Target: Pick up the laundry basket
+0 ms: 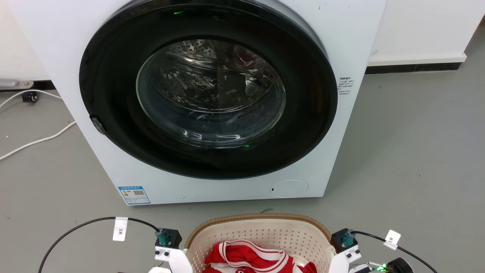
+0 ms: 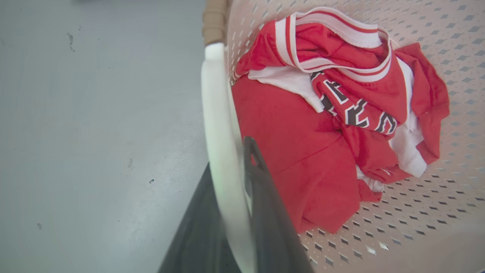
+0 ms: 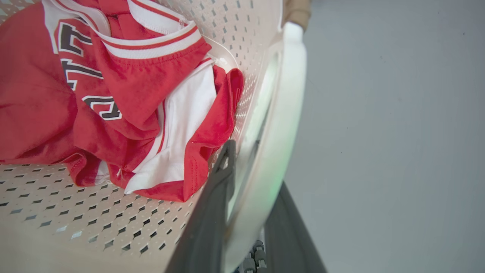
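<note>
Cream-white perforated plastic with a tan rim: I count one laundry basket (image 1: pixel 265 232) at the bottom of my head view, just in front of the one washing machine (image 1: pixel 352 38) and between my two arms, with what looks like a single crumpled red-and-white jersey (image 2: pixel 303 159) inside. My left gripper (image 2: pixel 227 163) is pinched onto the left handle (image 2: pixel 218 106), one dark finger inside the basket wall and one outside. My right gripper (image 3: pixel 254 167) clamps the right handle (image 3: pixel 290 87) the same way.

Grey floor (image 1: pixel 409 151) under washing machine (image 1: pixel 208 91), white cable (image 1: pixel 38 141).
</note>
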Available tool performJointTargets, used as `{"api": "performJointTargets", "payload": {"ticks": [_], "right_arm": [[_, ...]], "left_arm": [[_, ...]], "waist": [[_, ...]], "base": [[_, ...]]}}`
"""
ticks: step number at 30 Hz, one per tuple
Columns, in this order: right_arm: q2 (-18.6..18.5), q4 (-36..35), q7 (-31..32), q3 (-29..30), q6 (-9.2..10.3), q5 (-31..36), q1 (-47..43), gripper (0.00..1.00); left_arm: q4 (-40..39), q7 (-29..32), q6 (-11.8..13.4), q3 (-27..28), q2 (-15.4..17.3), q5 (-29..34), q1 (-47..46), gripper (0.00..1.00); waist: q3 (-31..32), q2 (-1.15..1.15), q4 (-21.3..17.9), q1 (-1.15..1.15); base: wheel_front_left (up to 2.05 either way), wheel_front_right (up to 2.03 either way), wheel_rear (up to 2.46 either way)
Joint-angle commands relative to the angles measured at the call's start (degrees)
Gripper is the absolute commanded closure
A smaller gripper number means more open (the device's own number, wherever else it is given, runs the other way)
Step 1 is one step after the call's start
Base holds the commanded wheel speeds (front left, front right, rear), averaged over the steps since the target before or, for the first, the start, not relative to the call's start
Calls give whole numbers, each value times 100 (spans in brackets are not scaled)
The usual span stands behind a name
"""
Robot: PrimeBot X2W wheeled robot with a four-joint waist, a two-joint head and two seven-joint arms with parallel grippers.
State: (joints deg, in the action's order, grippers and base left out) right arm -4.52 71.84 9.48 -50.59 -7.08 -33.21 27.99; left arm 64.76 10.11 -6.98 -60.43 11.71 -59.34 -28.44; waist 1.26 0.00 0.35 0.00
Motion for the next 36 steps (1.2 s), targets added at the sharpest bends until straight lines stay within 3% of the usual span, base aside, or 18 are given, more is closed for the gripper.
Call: {"api": "performJointTargets", "payload": {"ticks": [1,36], "right_arm": [[106,-93,-3,-71,-74,-6,45,100],[32,28,-158,-910,-75,-838,186,100]], "left_arm": [[-102,-53,-84,-31,-132,-19,-117,100],[32,-325,-84,-746,-109,-693,-265,100]], "waist": [[3,0,-3,0],[-8,0,-12,0]], "base": [[0,0,0],[0,0,0]]}}
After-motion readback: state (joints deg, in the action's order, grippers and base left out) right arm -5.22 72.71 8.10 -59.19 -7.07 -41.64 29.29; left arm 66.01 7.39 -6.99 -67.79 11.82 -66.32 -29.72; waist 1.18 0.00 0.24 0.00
